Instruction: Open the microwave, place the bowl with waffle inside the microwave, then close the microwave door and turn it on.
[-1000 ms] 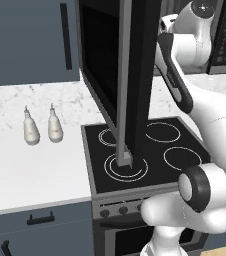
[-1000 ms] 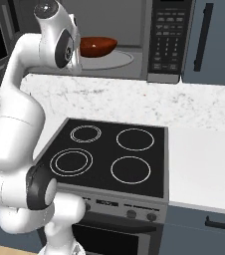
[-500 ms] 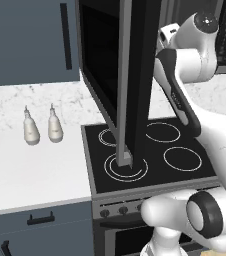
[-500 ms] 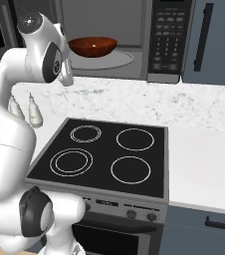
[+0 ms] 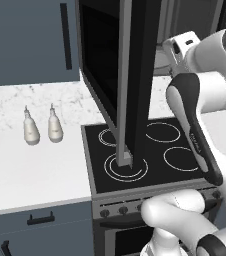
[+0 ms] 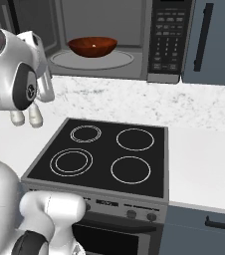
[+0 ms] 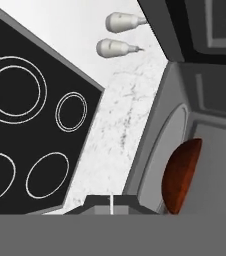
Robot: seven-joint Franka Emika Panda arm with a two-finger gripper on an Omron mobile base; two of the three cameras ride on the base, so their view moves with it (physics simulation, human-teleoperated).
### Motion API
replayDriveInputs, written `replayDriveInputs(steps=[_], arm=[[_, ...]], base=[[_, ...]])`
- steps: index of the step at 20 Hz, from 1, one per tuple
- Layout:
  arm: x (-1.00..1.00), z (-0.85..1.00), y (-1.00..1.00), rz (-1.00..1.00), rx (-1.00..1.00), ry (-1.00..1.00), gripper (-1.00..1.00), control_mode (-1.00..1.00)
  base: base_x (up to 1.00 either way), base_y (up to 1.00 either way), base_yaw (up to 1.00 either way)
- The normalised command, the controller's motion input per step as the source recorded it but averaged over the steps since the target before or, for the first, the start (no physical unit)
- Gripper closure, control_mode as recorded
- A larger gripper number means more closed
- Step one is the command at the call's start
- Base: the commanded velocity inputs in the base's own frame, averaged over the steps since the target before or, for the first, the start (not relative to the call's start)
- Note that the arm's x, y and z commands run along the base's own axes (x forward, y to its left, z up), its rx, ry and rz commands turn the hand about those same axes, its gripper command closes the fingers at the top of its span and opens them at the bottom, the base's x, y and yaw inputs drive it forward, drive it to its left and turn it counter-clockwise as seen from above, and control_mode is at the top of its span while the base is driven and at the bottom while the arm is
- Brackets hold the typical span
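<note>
Bowl [image 6: 92, 46] inside microwave [image 6: 109, 40] — door [image 5: 130, 85] wide over stovetop [image 6: 104, 157].

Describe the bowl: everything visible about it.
The bowl is small, round and reddish-brown, with a smooth, slightly glossy look and a darker inside. It sits upright on the pale round turntable inside the microwave, near the middle of the grey cavity. Nothing but the turntable touches it. A small light speck shows inside; its contents cannot be made out. The hand view shows its outer wall from the side, rolled by the camera's tilt. The microwave door stands open.
</note>
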Motion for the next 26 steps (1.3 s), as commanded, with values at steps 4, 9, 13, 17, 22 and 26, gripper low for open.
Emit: replayDriveInputs(steps=[4,9,13,17,22,26], arm=[[-1.0,0.01,0.22,0.0,0.0,-0.06,1.0,-1.0],[-1.0,0.07,0.26,0.0,-0.01,0.0,1.0,-1.0],[-1.0,0.01,0.22,0.0,0.0,-0.03,1.0,-1.0],[-0.97,0.0,0.42,0.0,-0.06,-0.18,1.0,-1.0],[-0.68,0.0,0.57,-0.04,-0.11,-0.35,1.0,-1.0],[-0.48,0.0,0.33,-0.09,-0.04,-0.17,1.0,-1.0]], base=[[0.0,0.0,0.0],[0.0,0.0,0.0],[0.0,0.0,0.0],[0.0,0.0,0.0],[0.0,0.0,0.0],[0.0,0.0,0.0]])
